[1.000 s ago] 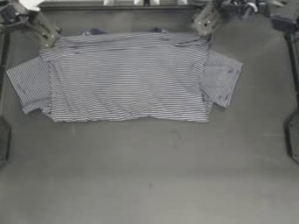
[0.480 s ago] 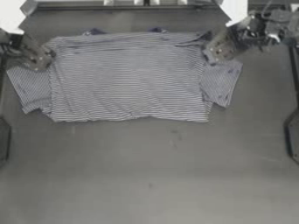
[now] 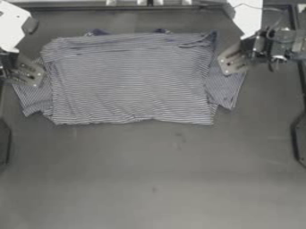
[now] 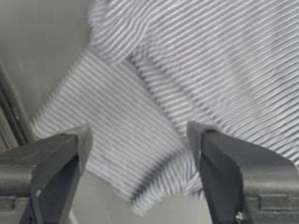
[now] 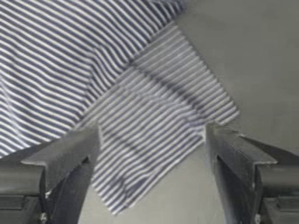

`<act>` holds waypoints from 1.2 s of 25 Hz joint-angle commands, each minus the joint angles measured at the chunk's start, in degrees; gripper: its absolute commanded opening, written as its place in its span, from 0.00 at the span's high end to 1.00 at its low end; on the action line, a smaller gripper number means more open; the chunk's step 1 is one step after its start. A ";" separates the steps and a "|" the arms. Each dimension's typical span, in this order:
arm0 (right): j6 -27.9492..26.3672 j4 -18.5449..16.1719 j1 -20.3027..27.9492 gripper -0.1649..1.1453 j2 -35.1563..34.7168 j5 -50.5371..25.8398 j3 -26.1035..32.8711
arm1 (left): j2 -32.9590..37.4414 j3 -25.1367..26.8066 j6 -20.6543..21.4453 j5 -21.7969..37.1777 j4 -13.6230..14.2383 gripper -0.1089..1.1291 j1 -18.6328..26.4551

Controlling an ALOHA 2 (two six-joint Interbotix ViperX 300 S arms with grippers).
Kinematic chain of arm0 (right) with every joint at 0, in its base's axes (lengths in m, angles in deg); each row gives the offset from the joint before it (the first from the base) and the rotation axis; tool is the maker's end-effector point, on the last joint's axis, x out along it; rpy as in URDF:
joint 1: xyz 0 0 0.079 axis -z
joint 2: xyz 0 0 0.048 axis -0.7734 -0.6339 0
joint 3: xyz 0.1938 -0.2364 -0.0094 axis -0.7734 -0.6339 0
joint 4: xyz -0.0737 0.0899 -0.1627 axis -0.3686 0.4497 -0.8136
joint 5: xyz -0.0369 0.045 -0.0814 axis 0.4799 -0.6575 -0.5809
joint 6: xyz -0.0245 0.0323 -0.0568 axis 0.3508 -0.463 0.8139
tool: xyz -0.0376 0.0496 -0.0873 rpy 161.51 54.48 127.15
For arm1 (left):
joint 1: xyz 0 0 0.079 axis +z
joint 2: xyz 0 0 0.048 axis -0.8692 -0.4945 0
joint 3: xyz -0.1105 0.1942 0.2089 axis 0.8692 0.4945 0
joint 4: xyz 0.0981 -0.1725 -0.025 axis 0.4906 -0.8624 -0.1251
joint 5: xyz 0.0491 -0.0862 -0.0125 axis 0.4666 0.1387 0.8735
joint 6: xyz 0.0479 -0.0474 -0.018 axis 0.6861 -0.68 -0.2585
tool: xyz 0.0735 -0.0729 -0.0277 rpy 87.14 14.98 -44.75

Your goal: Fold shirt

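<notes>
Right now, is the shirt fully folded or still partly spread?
Partly folded. The shirt lies as a wide rectangle, both sleeves still sticking out sideways. The left gripper and right gripper hover open over the sleeves.

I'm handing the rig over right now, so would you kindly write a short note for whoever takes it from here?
Left claw: open, over the shirt's left sleeve, holding nothing.
Right claw: open, over the right sleeve, holding nothing.
Striped T-shirt: lies at the table's far side, body doubled over, both sleeves sticking out sideways.
Done: one fold of the body.
Left: fold both sleeves in, then fold the body smaller.
</notes>
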State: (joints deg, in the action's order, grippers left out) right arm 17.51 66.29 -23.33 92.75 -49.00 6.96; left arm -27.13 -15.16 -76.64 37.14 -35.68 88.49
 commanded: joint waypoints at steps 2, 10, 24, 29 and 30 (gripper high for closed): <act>-1.85 1.32 0.97 0.13 1.49 2.99 -2.64 | -0.62 1.32 -2.72 0.70 -1.49 0.15 0.18; -4.66 2.02 3.34 0.13 1.49 8.53 -7.47 | -2.72 3.96 -5.36 0.09 -3.52 0.15 1.23; -5.45 2.81 6.06 0.13 -1.49 13.89 -9.14 | -5.19 7.21 -7.91 -8.00 -3.43 0.15 3.87; -5.45 2.55 6.24 0.13 -4.48 17.14 -9.23 | -6.86 8.00 -7.91 -11.07 -2.90 0.16 5.10; -5.45 2.46 6.24 0.13 -4.92 17.31 -9.23 | -7.12 8.17 -8.00 -11.34 -2.64 0.16 5.27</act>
State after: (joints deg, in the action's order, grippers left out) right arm 12.14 68.93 -17.17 87.30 -32.30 -2.71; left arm -34.16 -6.63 -84.55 26.32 -38.93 93.41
